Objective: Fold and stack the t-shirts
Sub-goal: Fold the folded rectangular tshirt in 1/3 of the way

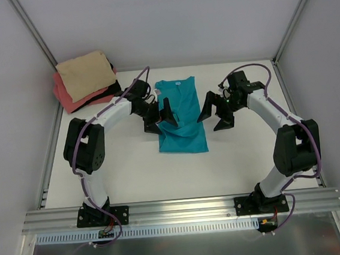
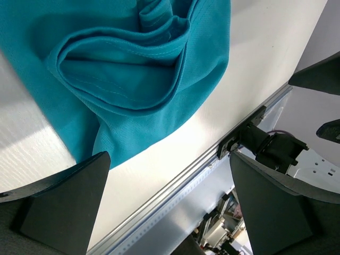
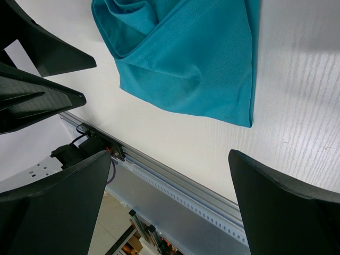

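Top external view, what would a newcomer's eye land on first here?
The teal t-shirt, folded into a narrow strip at the middle of the white table, stands out most. The left end effector and the right end effector flank it, both open and holding nothing. In the far left corner, a folded tan-beige t-shirt sits on a coral-pink t-shirt.
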Action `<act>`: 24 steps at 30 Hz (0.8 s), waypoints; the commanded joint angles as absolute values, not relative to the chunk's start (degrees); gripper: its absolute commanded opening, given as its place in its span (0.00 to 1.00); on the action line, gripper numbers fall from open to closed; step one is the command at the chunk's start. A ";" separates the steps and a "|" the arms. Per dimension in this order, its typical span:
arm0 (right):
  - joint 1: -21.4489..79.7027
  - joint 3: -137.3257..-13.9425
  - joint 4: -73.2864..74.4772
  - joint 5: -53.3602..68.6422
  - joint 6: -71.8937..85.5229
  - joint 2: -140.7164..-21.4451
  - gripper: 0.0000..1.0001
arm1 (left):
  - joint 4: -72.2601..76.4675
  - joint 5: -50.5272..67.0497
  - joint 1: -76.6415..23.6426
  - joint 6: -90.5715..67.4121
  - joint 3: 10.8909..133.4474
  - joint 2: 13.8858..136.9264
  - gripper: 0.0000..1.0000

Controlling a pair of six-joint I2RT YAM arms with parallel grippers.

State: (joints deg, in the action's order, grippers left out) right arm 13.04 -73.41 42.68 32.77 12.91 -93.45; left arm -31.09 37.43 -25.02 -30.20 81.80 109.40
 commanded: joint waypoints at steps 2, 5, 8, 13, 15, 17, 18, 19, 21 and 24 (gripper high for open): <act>12.92 -74.71 42.45 32.17 13.71 -90.35 0.99 | -32.96 38.23 -24.61 -29.35 84.90 107.58 0.99; 12.92 -73.92 42.01 32.17 13.97 -89.83 0.99 | -32.08 38.76 -24.61 -30.40 85.34 109.07 0.99; 12.92 -73.30 42.01 31.90 14.06 -89.39 0.99 | -29.71 39.46 -24.61 -31.72 85.17 110.91 0.99; 12.92 -72.77 42.27 31.55 14.15 -88.95 0.99 | -28.39 39.99 -24.70 -32.61 86.92 113.64 0.99; 12.92 -72.69 42.45 31.47 14.15 -88.86 1.00 | -28.30 40.25 -24.87 -32.52 87.45 114.61 0.99; 12.92 -72.68 42.36 31.46 14.15 -88.77 1.00 | -28.04 40.25 -25.05 -32.69 87.36 115.13 0.99; 12.92 -72.69 42.36 31.38 14.15 -88.77 0.99 | -27.86 40.25 -25.22 -32.78 87.19 115.22 0.98; 12.92 -72.60 42.36 31.38 14.24 -88.77 0.99 | -27.51 40.17 -25.31 -32.87 87.01 115.31 0.99; 12.92 -72.68 42.36 31.38 14.33 -88.77 0.99 | -26.72 40.17 -25.49 -33.31 86.05 115.49 0.99; 12.92 -72.60 42.54 31.29 14.33 -88.68 0.99 | -25.40 39.99 -25.75 -33.84 85.08 115.84 0.99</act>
State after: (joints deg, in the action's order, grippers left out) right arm 13.04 -72.49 42.28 31.90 13.56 -91.53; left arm -27.22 38.76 -24.95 -32.77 85.36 115.61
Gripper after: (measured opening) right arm 0.993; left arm 0.986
